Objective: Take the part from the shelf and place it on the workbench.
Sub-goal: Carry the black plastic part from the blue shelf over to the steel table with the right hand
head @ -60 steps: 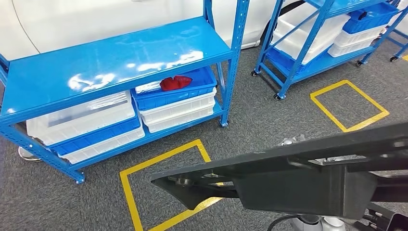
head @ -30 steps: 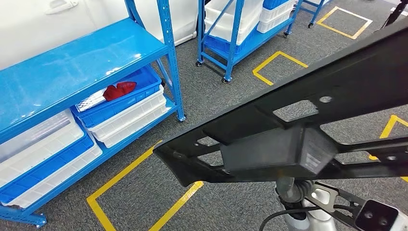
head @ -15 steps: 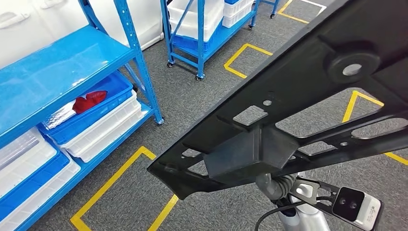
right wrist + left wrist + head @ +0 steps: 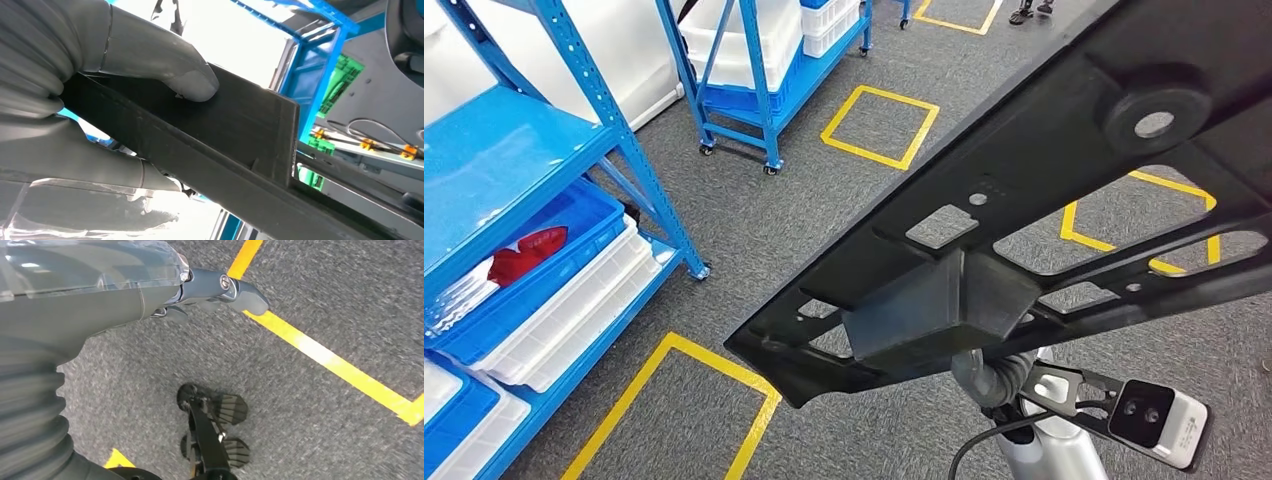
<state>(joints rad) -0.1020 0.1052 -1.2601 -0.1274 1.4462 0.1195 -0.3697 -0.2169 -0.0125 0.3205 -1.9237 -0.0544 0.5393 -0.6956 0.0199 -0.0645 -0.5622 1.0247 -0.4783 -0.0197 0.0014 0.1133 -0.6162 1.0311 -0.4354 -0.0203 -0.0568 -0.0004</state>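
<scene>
The part is a long black frame with cut-outs, a round boss and a box-shaped block underneath. In the head view it is held up in the air and slants across the right half of the picture. In the right wrist view my right hand grips the part at one edge, with the grey thumb pressed on its flat face. My left hand hangs over the grey carpet, holding nothing, its fingers apart. The blue shelf stands at the far left.
A blue bin on the shelf's lower level holds a red item, above white bins. A wheeled blue rack with white bins stands behind. Yellow tape squares mark the carpet. A person's feet show at the top.
The camera has turned to the right, so the shelves have slid to the left of the picture. The black part stays in my right hand and now sits higher and closer in view.
</scene>
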